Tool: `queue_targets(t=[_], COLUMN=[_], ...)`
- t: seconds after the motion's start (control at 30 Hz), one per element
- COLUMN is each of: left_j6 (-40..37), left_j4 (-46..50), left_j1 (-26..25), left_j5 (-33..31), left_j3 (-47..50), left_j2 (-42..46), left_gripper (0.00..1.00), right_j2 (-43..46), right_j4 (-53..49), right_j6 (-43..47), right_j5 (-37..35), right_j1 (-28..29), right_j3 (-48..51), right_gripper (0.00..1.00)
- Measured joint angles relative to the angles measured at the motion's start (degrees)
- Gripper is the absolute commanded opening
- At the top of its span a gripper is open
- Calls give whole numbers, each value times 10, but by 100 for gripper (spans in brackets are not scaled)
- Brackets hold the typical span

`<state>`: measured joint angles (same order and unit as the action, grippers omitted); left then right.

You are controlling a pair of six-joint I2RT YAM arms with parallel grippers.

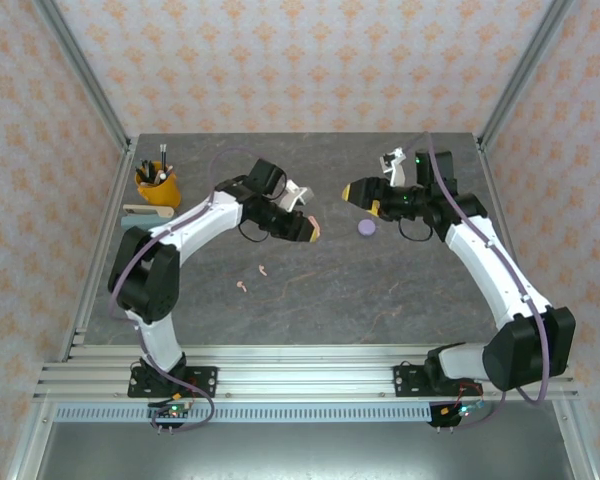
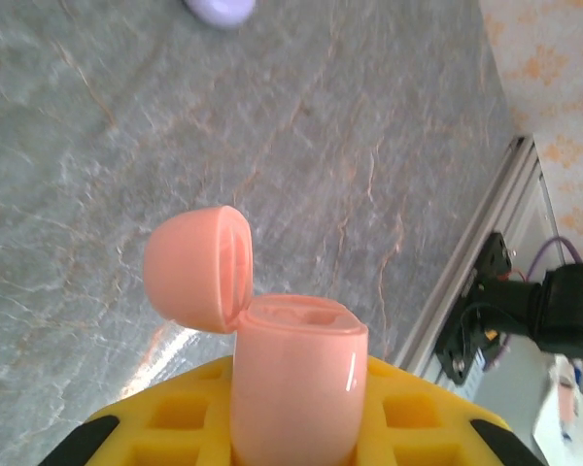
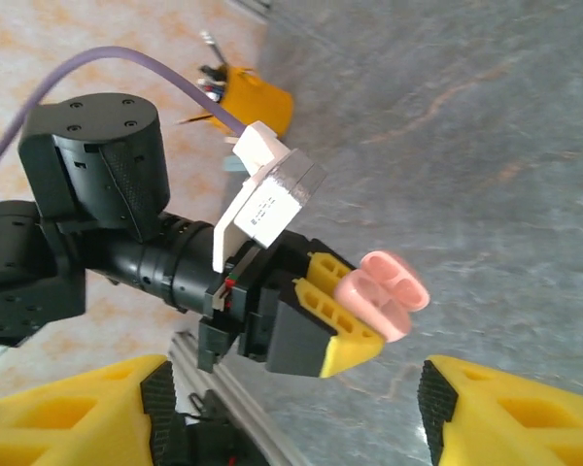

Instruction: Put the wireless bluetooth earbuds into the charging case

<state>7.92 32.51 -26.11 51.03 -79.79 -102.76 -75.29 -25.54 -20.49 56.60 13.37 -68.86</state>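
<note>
Left claw: pinching the pink case, held up off the tabletop near the middle.
Right claw: spread wide with nothing in it, at 2 o'clock from the pink case.
Pink case: lid flipped up. There are two holes inside, and both look empty.
Pink buds: two of them, lying loose on the tabletop at 8 o'clock from the pink case, a little apart from each other.
Lilac case: on the tabletop at 3 o'clock from the pink case, close by the right claw. I cannot tell if its lid is up.
Cup: yellow, with pens in it, far off at 10 o'clock. It is not part of the job.
Done: I think this is just the start. One case is up and open.
Left to do: no bud is in a case yet. The pink buds need picking up and pushing into the holes, most likely by the right claw. The lilac case needs doing too.
Top view tells: where the buds and both cases lie, and how the two arms lean in to each other.
Left wrist view tells: the lid and hinge up close, and the yellow fingers hugging the case. The lilac case is a blur at 12 o'clock.
Right wrist view tells: it looks right into the pink case, so the two empty holes are plain. It also shows the right claw's own fingers far apart.
</note>
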Motion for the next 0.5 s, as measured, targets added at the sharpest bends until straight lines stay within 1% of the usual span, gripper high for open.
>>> queue_targets(t=[0.2,0.37,0.5], left_j6=[51,74,86], left_j4=[-81,-119,-166], left_j1=[0,0,2], left_j5=[-64,-113,-151], left_j3=[52,74,111], left_j2=[57,78,105], left_gripper=[0,0,0], right_j2=[10,10,5], right_j4=[68,95,105], right_j6=[-81,-116,-130], right_j5=[56,75,79], right_j1=[-7,-12,-12], right_j3=[3,3,2], right_gripper=[71,72,72])
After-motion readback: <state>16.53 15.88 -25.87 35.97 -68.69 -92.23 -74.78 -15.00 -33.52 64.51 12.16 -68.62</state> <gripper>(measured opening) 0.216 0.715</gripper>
